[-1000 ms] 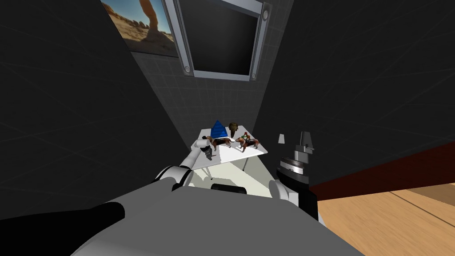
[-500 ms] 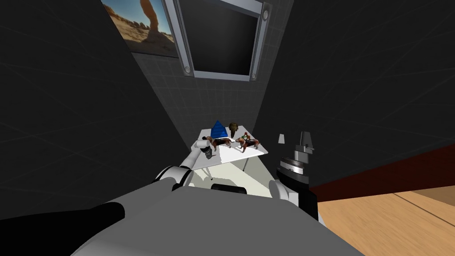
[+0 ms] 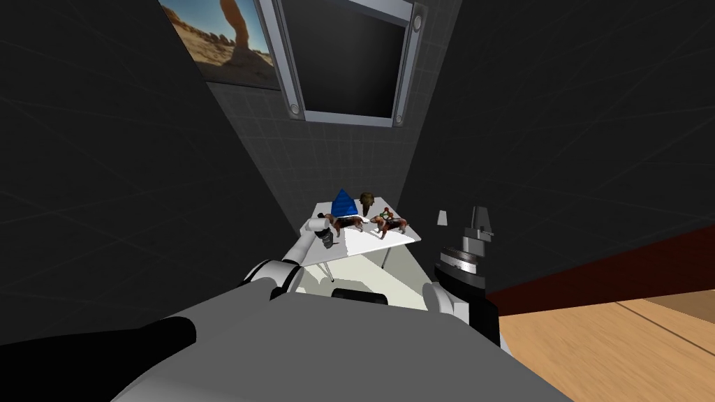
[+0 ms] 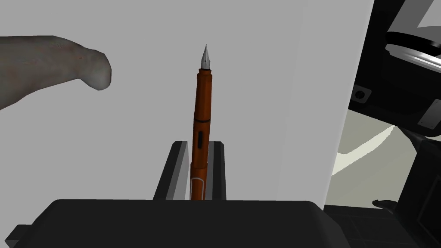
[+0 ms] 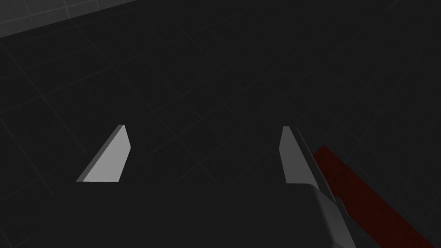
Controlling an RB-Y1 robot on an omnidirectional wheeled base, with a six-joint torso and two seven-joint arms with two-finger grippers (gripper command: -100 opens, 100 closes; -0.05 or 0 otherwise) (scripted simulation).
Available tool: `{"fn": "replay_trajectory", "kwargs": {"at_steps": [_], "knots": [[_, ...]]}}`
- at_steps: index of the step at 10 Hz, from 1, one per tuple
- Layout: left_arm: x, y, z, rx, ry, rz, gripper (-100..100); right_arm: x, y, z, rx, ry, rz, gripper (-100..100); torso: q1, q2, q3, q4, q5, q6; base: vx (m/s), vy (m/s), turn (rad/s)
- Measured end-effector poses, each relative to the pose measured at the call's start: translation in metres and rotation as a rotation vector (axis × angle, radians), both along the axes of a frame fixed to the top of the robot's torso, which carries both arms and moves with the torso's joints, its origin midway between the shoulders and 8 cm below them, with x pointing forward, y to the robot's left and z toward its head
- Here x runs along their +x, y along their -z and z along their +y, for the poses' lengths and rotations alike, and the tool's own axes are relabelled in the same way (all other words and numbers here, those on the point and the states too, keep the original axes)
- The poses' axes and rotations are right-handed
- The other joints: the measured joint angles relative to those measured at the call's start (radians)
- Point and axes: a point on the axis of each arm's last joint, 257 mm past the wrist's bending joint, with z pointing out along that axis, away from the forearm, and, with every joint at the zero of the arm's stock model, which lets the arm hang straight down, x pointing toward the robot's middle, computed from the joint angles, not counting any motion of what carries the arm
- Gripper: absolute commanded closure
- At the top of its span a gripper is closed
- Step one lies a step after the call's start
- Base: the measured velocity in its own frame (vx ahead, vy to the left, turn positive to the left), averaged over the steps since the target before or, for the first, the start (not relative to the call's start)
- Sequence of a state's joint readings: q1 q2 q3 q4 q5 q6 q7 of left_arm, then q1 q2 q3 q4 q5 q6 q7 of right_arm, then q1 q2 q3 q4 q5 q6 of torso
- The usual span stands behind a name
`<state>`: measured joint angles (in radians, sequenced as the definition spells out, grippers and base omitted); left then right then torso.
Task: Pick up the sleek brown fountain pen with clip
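Head view: a white table (image 3: 394, 241) stands against the far wall with a blue cone (image 3: 342, 202) and two brown toy dogs (image 3: 347, 222) on it; the left arm reaches to the table's near left corner, and the left gripper (image 3: 324, 238) sits low there, just in front of the nearer dog; the right gripper (image 3: 480, 218) is held up beside the body, well apart from the table.

Left wrist view: the fountain pen (image 4: 202, 107), orange-brown with a silver nib, lies along the gripper's axis over the white tabletop; its clip end is pinched between the two fingers (image 4: 176, 172), which press its sides, and the nib points away from the hand; whether it is off the surface I cannot tell; a greyish toy limb (image 4: 64, 64) lies to one side of the nib end, apart from the pen; the table's edge runs close by on the other side.

Right wrist view: the right gripper's fingers (image 5: 107, 159) are spread wide with nothing between them.

The grasp looks made and the lift is the step in hand; the risk, as I judge it, is the hold's place; the blades grip only the clip end, so most of the barrel overhangs and could pivot or droop; a smooth thin barrel may also slide out if raised quickly; a sideways swing could knock the toy limb.
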<state>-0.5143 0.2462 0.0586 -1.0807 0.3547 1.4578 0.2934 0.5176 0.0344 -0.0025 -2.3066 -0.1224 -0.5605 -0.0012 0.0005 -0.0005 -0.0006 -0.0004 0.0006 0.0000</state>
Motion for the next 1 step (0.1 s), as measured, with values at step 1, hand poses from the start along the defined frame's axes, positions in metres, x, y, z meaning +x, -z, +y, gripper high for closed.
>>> {"fn": "replay_trajectory", "kwargs": {"at_steps": [1], "knots": [[0.0001, -0.0006, -0.0002, 0.000, 0.001, 0.001, 0, 0.0000, 0.0000, 0.0000, 0.000, 0.000, 0.000, 0, 0.000, -0.001, 0.000, 0.000, 0.000, 0.000, 0.000, 0.000, 0.000]]}}
